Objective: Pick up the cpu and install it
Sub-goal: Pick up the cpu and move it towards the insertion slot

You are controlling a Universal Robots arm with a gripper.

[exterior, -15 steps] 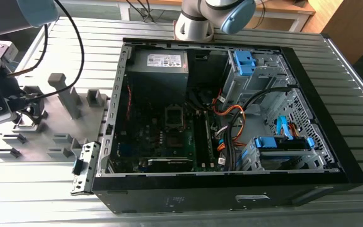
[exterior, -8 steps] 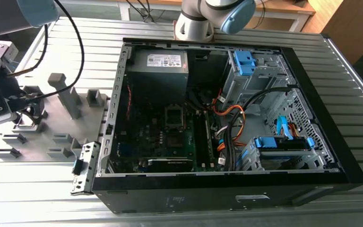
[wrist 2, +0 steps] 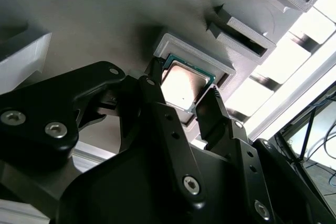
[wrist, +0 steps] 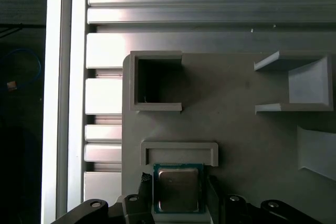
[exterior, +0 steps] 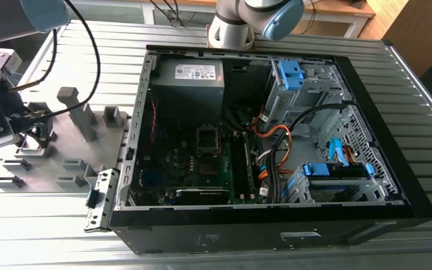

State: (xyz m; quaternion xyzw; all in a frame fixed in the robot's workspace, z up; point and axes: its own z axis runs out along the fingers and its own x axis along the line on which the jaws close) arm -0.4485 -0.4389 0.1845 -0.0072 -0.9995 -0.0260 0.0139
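The cpu [wrist 2: 184, 83], a small square chip with a dull tan-grey face and a green rim, lies at a shallow grey pocket [wrist 2: 197, 56] of the fixture plate. In both wrist views my gripper [wrist 2: 185, 88] has one black fingertip beside each of two opposite edges of the cpu [wrist: 177, 190], not shut on it. In the exterior view the gripper [exterior: 37, 140] hangs low over the grey fixture plate [exterior: 77, 147] at the exterior view's left, outside the open computer case [exterior: 366, 121]. The chip itself is hidden there by the arm.
The open case holds the motherboard with its square socket [exterior: 207, 139], a grey power supply [exterior: 188, 76], orange cables [exterior: 272, 135] and blue drive brackets [exterior: 291, 73]. Grey blocky posts [exterior: 73, 109] rise from the fixture plate beside the gripper. A second arm's base [exterior: 235, 25] stands behind the case.
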